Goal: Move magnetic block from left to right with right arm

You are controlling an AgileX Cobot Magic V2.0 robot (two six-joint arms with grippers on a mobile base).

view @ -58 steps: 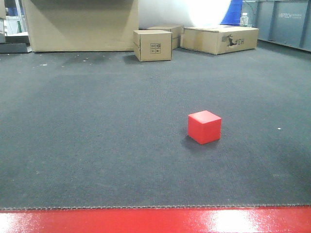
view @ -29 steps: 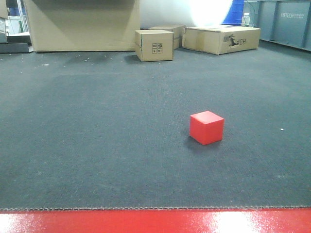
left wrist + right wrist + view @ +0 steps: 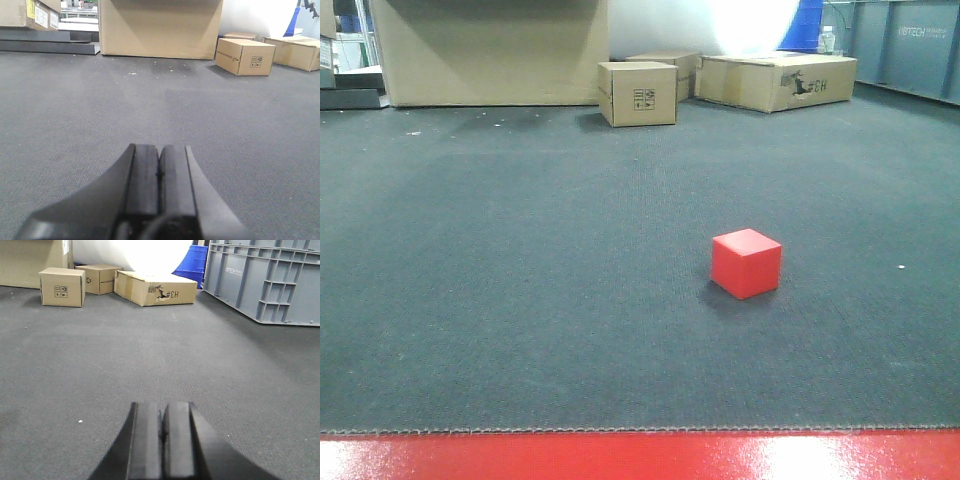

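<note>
The magnetic block [image 3: 746, 263], a plain bright-red cube, rests alone on the dark grey carpet, right of centre in the front view. Neither gripper shows in that view. In the left wrist view my left gripper [image 3: 159, 150] is shut, its black pads pressed together with nothing between them, well above bare carpet. In the right wrist view my right gripper [image 3: 162, 406] is likewise shut and holds nothing. The block appears in neither wrist view.
A small cardboard box [image 3: 637, 93], a flat cardboard box [image 3: 776, 81] and a large carton [image 3: 488, 52] line the far side. Grey plastic crates [image 3: 270, 277] stand at the right. A red strip [image 3: 640, 456] edges the carpet near me.
The front view has shifted slightly, so the block and boxes sit a few pixels to the right and lower. The block itself has not moved on the carpet.
</note>
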